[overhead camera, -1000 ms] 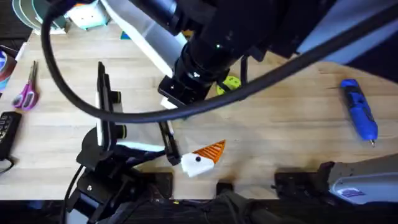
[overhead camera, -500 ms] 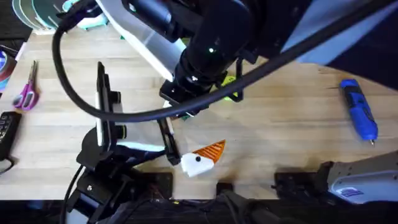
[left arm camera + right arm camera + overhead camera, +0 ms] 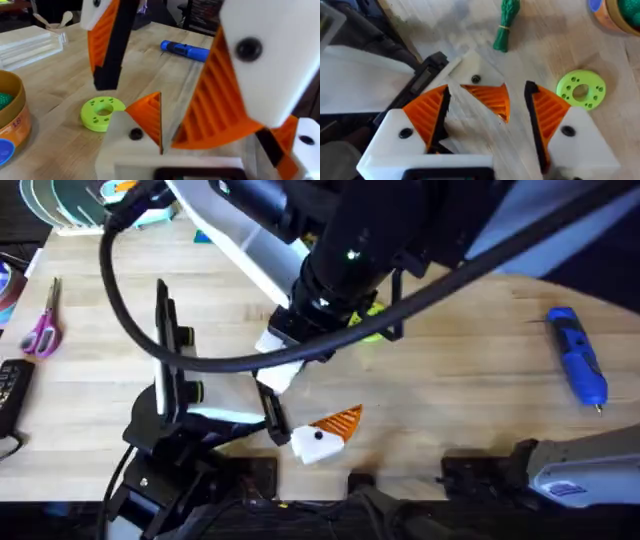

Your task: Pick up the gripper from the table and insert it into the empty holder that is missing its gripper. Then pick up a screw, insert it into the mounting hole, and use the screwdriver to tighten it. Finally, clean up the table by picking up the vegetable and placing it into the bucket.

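I am holding the right gripper [image 3: 487, 97] spread and empty around the holder [image 3: 470, 70], the pad [image 3: 490, 100] sitting in it (seated, I judge). The left gripper [image 3: 215, 150] is gaping empty. The screwdriver [image 3: 578, 355] and vegetable [image 3: 506, 25] are lying on the table, outside the bucket [image 3: 620, 17]; screwing and cleanup are remaining.

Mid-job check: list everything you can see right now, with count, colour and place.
screwdriver: 1, blue, lying at the table's far right
disc: 1, lime green with holes, mid-table, flat
vegetable: 1, dark green, lying on the table apart from the disc
bucket: 1, tan with a blue mark, near the disc, something green inside
scissors: 1 pair, pink-purple handles, table's left edge
black device: 1, left edge, below the scissors
table: 1, light wood
left gripper: white with orange pad, low at front centre
right gripper: white with orange ribbed pads, open, over the left gripper
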Robot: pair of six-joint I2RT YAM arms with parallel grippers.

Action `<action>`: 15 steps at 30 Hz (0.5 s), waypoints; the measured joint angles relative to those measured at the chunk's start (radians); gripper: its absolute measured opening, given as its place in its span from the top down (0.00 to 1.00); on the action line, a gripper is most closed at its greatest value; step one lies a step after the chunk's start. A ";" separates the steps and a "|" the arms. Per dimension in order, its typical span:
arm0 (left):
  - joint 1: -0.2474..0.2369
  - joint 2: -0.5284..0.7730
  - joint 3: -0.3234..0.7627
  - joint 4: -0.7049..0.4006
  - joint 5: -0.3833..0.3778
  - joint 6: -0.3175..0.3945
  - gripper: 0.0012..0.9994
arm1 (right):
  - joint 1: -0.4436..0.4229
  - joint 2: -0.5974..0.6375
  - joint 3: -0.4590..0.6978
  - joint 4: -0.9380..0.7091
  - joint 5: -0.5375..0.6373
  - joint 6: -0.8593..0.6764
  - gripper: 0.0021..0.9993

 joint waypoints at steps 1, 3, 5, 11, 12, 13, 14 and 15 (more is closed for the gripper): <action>0.000 0.000 0.000 0.000 0.000 0.000 0.01 | -0.003 -0.008 0.000 -0.016 -0.004 0.000 0.11; 0.000 0.000 0.000 0.000 0.000 0.000 0.01 | -0.014 -0.032 0.000 -0.059 -0.010 0.000 0.10; 0.000 0.000 0.000 0.000 0.000 0.000 0.01 | -0.039 -0.076 0.000 -0.111 -0.013 0.000 0.10; 0.000 0.000 0.000 0.000 0.000 0.000 0.01 | -0.127 -0.257 0.010 -0.224 -0.016 0.000 0.10; 0.000 0.000 0.000 0.000 0.000 0.000 0.01 | -0.139 -0.289 0.014 -0.245 -0.017 0.000 0.10; 0.000 0.000 0.000 0.000 0.000 0.001 0.01 | -0.149 -0.317 0.018 -0.265 -0.020 0.000 0.10; 0.000 0.000 0.000 0.000 0.000 0.001 0.01 | -0.159 -0.343 0.020 -0.285 -0.028 0.000 0.10; 0.000 0.000 0.000 0.000 0.000 0.002 0.05 | -0.166 -0.361 0.021 -0.298 -0.038 0.000 0.10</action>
